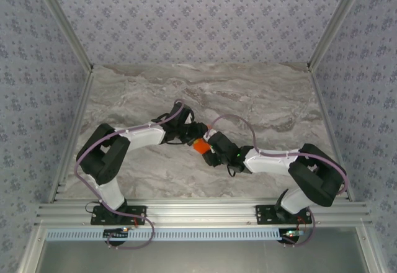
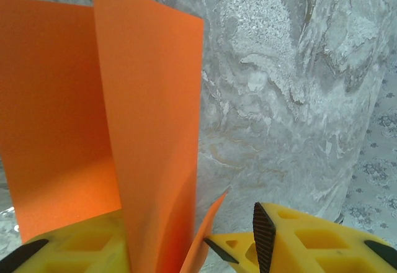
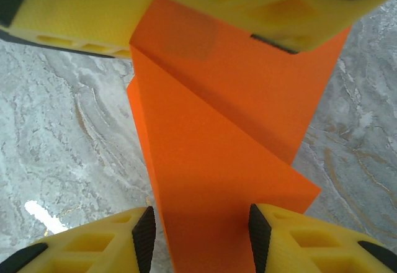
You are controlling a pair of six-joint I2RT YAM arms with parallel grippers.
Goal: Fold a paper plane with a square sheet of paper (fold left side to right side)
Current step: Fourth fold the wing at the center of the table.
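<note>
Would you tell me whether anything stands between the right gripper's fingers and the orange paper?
Nothing visible does. In the right wrist view the orange paper sits directly between the right fingers, with no other object in the gap. The left fingers are at its far end.

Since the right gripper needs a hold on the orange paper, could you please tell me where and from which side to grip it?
Grip the paper at its free end, opposite the left gripper, coming in from that open side. It is a thin folded strip, so I would pinch across its flat faces; squeezed edge to edge, it would likely buckle.
</note>
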